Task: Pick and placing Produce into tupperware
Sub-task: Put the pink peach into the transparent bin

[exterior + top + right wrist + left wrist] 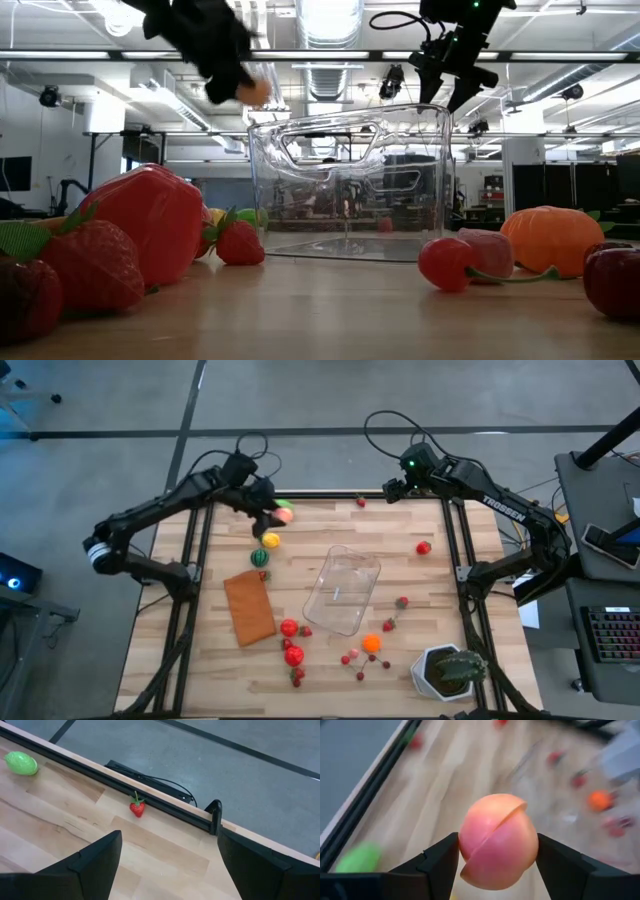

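Peach (498, 841): pink-orange, clamped between the left gripper (498, 862) fingers, raised above the table's far left.
Right gripper (167, 865): jaws wide, holding nothing, far right corner.
Tupperware (343, 590): mid-table, no produce visible inside.
Writing: TROSSEN (503, 508) on right arm.

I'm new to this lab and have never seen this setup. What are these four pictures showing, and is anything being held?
Two dark robot arms work at a wooden table. One picture looks straight down, one looks level across the tabletop, and one sits on each wrist. The left gripper is raised off the table, clamping a pink peach. The right gripper waits open near the far edge. Toy produce lies scattered around a clear tupperware, which looks empty, beside a brown mat and a potted plant.
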Motion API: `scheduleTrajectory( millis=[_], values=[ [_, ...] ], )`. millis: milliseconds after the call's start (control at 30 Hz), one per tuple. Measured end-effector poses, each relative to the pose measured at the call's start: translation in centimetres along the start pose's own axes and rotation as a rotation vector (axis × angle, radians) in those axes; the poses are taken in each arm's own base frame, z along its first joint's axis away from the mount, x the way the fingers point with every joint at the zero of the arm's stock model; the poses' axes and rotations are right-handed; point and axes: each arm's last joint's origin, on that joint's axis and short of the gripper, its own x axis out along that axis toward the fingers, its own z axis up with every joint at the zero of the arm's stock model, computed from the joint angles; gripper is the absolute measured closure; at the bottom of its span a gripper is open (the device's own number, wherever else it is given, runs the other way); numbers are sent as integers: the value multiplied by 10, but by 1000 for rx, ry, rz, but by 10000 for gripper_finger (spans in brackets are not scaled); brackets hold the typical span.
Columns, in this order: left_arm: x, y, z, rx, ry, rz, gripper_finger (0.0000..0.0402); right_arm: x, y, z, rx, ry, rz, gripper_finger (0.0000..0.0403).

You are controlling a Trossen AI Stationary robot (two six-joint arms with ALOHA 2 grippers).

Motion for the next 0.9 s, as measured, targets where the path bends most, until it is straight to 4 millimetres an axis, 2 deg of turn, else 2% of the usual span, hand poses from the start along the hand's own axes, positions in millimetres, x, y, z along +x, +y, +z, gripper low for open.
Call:
scheduleTrajectory(
  millis=[133,267,400,633,900],
  values=[
    [17,-28,15,38,-81,-81,173,0,0,-1,-2,5,2,80],
    [49,-54,22,86,-56,-133,173,-4,0,-8,-57,90,73,80],
    [83,-73,20,178,11,-154,173,-20,3,-14,-118,97,158,80],
    [128,-88,20,212,98,-201,173,-57,3,-26,-110,49,217,80],
    [155,-89,27,141,120,-225,173,-90,-7,-46,-80,61,251,80]
  ],
)
